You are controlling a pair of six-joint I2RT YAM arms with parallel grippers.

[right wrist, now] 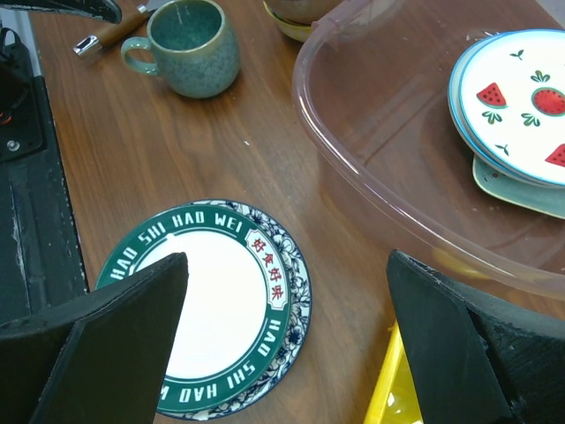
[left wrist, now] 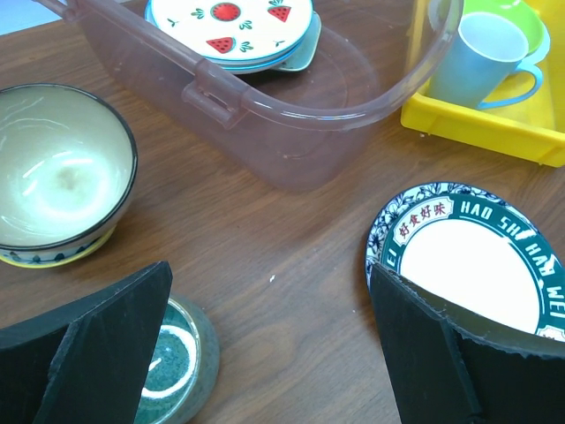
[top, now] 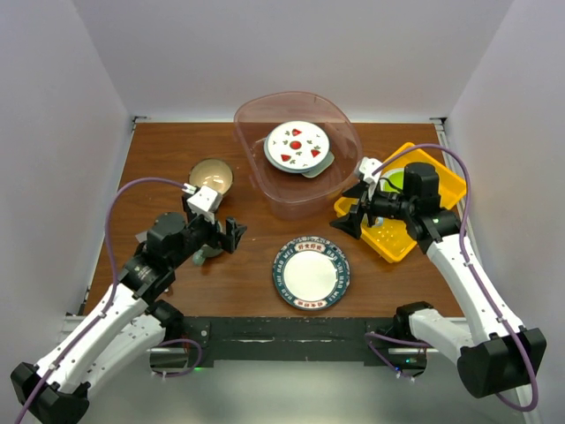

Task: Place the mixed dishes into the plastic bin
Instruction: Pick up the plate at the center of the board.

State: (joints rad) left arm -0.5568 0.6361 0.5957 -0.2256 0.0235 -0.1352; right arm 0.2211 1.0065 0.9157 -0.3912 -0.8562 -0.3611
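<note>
The plastic bin [top: 265,177] stands at the back centre and holds a white watermelon-print plate [top: 297,146] stacked on a pale mint tray [right wrist: 521,190]. A dark-rimmed plate [top: 311,272] lies flat on the table at front centre. A tan bowl [top: 212,177] sits at the left, and a teal mug [left wrist: 172,367] stands just beside my left gripper. My left gripper [top: 234,237] is open and empty, between the mug and the plate [left wrist: 477,265]. My right gripper [top: 349,208] is open and empty, above the left edge of the yellow tray.
A yellow perforated tray [top: 446,187] at the right holds a pale mug [left wrist: 481,62] and a lime-green plate [left wrist: 512,18]. A brown-handled utensil [right wrist: 110,34] lies near the teal mug [right wrist: 190,44]. White walls enclose the table on three sides.
</note>
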